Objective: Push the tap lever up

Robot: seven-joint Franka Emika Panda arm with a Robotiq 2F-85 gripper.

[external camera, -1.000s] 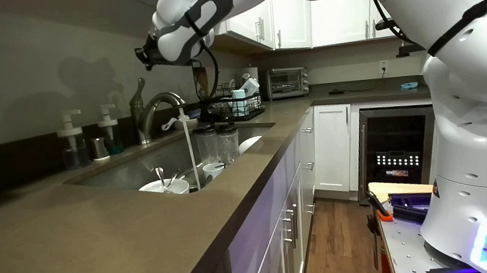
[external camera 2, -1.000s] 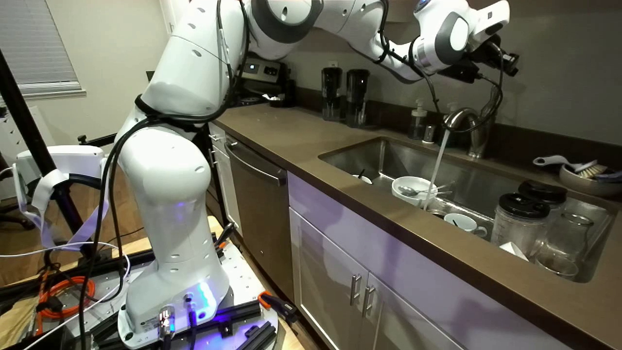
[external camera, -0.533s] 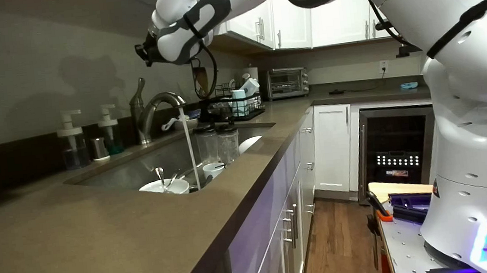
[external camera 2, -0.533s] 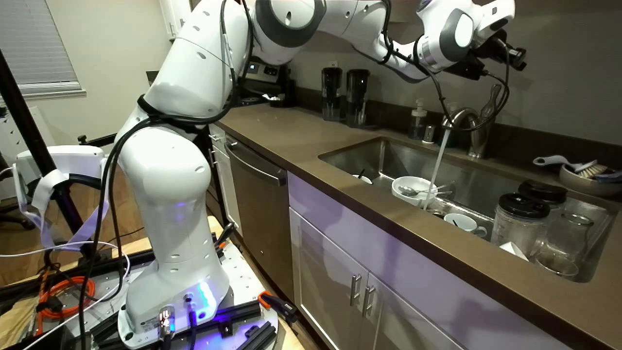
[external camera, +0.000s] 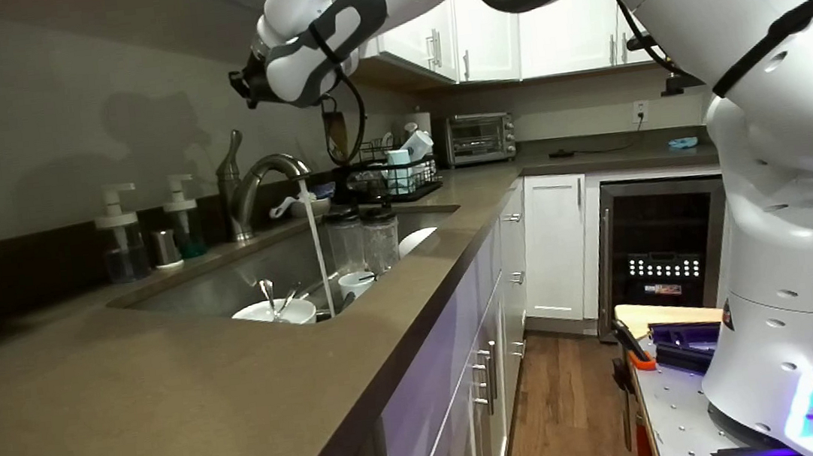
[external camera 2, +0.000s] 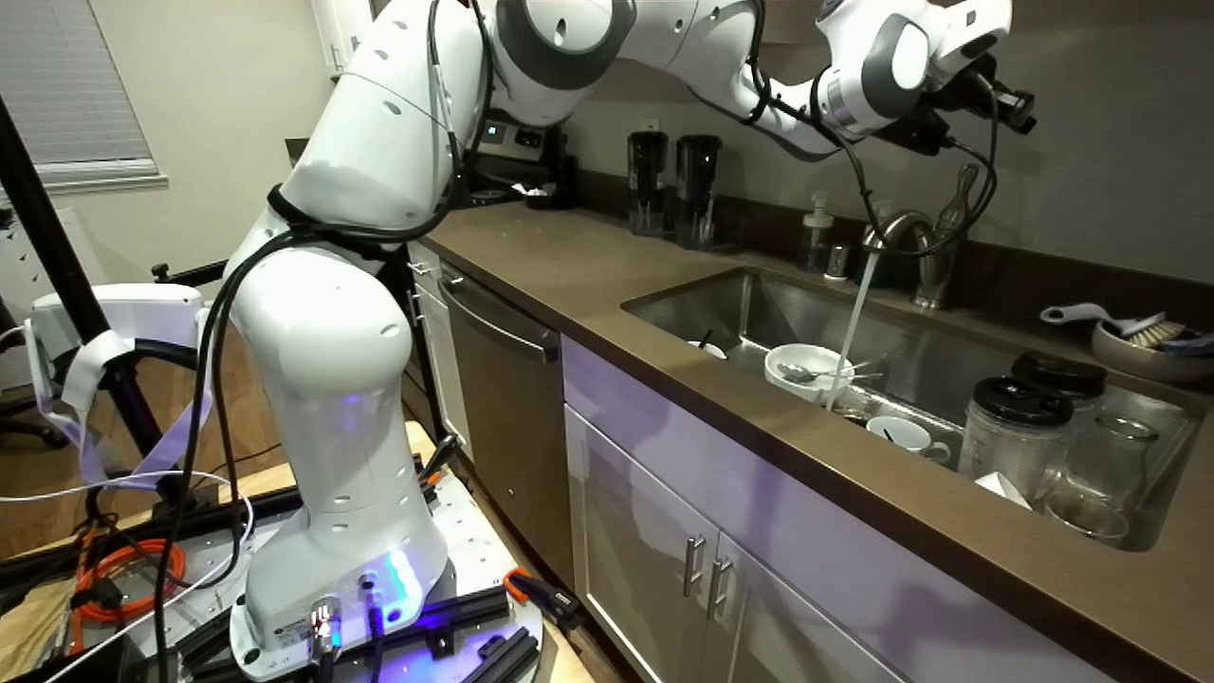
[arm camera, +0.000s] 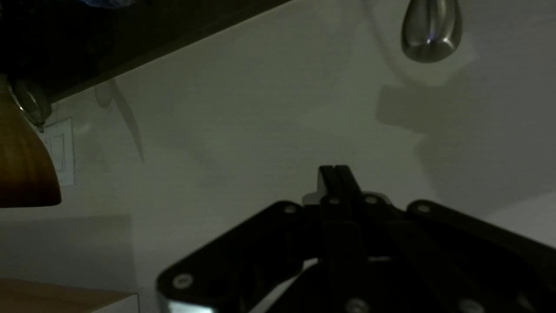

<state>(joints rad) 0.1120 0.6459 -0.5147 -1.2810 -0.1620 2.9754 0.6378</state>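
Closed jaws edged sideways, clear above the tap lever (arm camera: 431,32).

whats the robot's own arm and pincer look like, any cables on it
The arm is glossy white with smooth, rounded segments and dark grey trim at joints. Black straps tie black cables along it, and its base carries a glowing blue-white light strip. The pincer is black, with visible screw heads and two slim fingers.
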